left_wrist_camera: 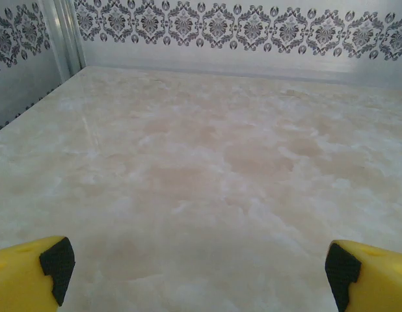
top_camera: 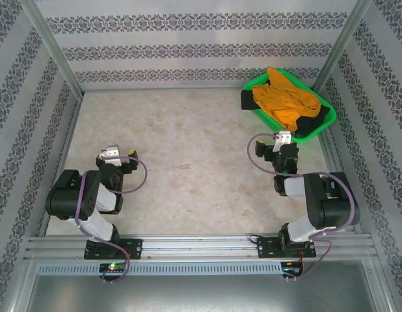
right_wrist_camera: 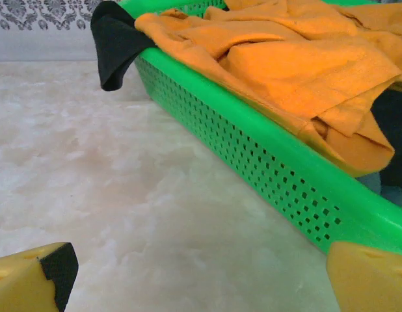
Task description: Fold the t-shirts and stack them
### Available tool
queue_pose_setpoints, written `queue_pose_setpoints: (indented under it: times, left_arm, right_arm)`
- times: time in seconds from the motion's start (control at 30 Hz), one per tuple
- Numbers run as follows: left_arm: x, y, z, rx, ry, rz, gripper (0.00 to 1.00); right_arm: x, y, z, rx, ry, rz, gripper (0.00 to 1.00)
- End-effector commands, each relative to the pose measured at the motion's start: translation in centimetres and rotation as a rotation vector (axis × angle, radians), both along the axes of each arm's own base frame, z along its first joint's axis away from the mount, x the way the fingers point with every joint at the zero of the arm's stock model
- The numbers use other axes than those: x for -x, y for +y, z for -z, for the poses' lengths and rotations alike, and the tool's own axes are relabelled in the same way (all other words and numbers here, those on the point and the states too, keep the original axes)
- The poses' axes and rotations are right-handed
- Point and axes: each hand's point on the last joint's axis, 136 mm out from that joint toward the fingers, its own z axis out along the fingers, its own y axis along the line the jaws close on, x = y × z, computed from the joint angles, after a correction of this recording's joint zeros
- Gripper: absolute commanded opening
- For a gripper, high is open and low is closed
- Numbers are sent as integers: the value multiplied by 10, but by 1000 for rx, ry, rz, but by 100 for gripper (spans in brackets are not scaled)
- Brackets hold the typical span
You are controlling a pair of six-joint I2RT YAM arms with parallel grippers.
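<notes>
Basket: a green mesh basket (top_camera: 256,81) sits in the upper right of the overhead view, on the surface (top_camera: 188,149) close to the far right corner and turned at an angle to the walls.
Orange shirt: the orange shirt (top_camera: 285,103) lies crumpled on top inside the basket, unfolded, in loose bunched folds. In the right wrist view it (right_wrist_camera: 298,65) heaps above the basket wall (right_wrist_camera: 253,156) and a fold droops over the rim at the right.
Black shirts: the black shirts (top_camera: 246,99) lie under the orange one, showing at the basket's left end and at its near right side. How many there are I cannot tell. One black flap (right_wrist_camera: 116,45) hangs out over the rim at the upper left of the right wrist view.
Right gripper: the right gripper (top_camera: 282,144) is just below the basket in the overhead view and points toward it. It (right_wrist_camera: 201,266) is spread wide, holding nothing, low over the surface (right_wrist_camera: 90,182) just beside the basket wall.
Left gripper: the left gripper (top_camera: 123,156) is at the left of the overhead view, well apart from the basket. It (left_wrist_camera: 200,266) is spread wide and empty above bare surface (left_wrist_camera: 207,169), with its black pads (left_wrist_camera: 56,263) at the frame's bottom corners.
Surface: pale, marbled beige.
</notes>
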Motion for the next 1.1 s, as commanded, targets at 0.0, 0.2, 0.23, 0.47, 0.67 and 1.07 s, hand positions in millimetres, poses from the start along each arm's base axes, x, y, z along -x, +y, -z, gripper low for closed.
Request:
queue_pose_setpoints:
  times: [0.0, 0.2, 0.23, 0.47, 0.67, 1.07]
  left_arm:
    - [-3, 3, -11, 14, -51, -5, 100]
    - [-3, 3, -11, 17, -51, -9, 100]
    - [-3, 3, -12, 18, -52, -11, 100]
    - [-2, 4, -12, 19, -53, -12, 100]
    - [0, 2, -13, 17, -55, 0, 100]
    - [35, -2, -163, 55, -187, -303, 100]
  right_arm:
    - [-3, 2, -7, 3, -18, -24, 98]
    - [-3, 1, -6, 2, -16, -23, 98]
    - [-3, 1, -7, 2, -18, -23, 98]
    - [-4, 2, -7, 3, -19, -25, 98]
    - [8, -8, -7, 2, -45, 35, 98]
    - [57, -7, -178, -327, -126, 197, 98]
